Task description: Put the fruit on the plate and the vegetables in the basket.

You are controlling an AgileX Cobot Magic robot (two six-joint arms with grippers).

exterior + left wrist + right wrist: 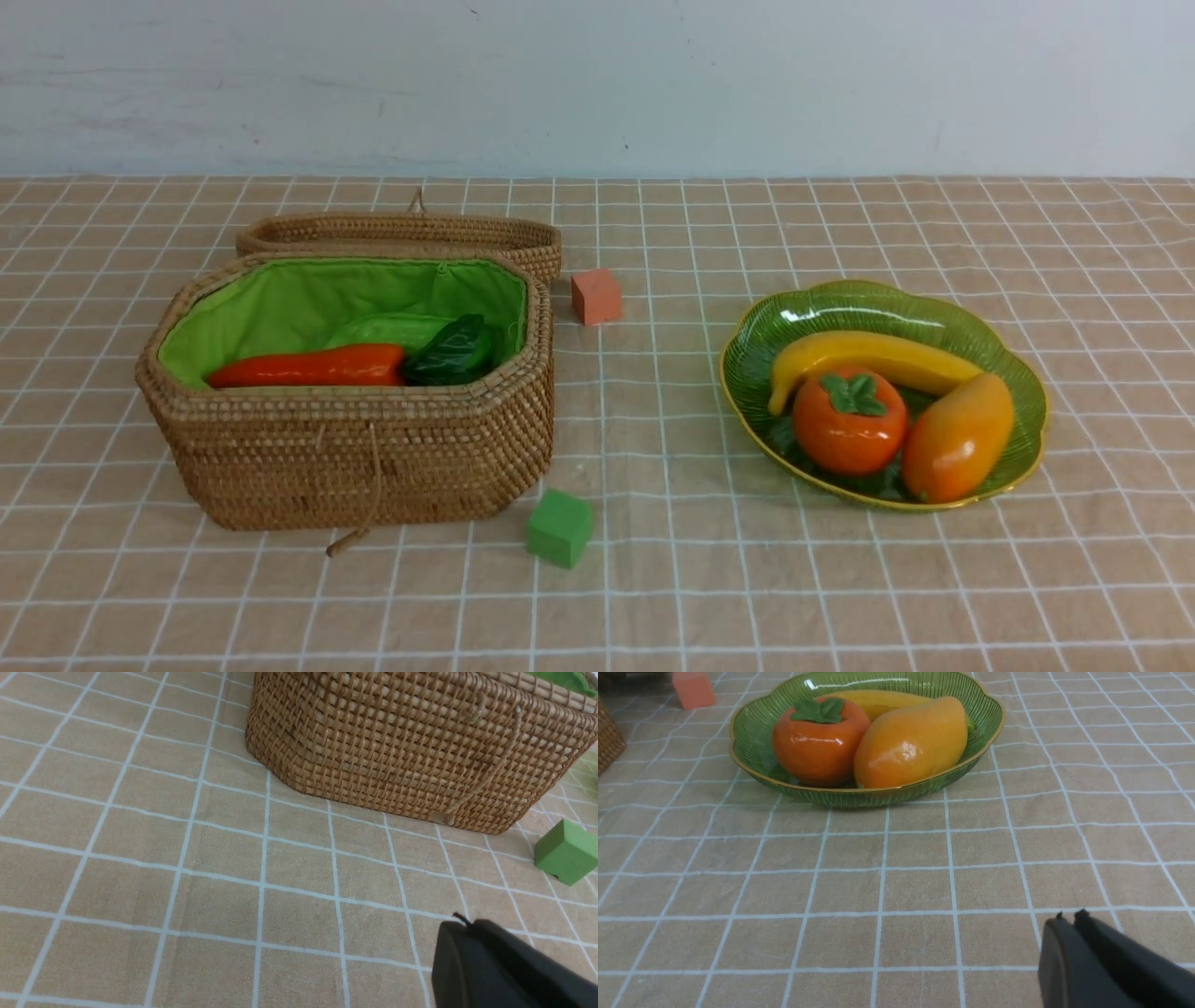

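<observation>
Three toy fruits lay together on the green ribbed plate [1022, 392], which sat on the right part of the table: the banana [873, 359] along the far side, the persimmon [849, 425] in front of it, and the mango [958, 436] just to the persimmon's right, touching it. On the left stood the wicker basket [364, 448] with its lid [401, 233] swung open behind it. Inside the bright green lining lay the red-orange pepper [308, 367], a light-green cucumber [387, 329] behind it, and a dark glossy green piece [453, 352] beside them; other vegetables could not be made out.

The table was covered by a tan cloth [653, 597] with a white grid of lines, and a pale, scuffed wall [597, 84] rose behind it. An orange cube [596, 296] rested just right of the lid, and a green cube [559, 528] sat near the basket's front right corner.

The left gripper [460, 921] hung over bare cloth near the basket, its black fingers pressed together with nothing between them. The right gripper [1069, 917] hung over bare cloth in front of the plate, likewise closed and empty.
</observation>
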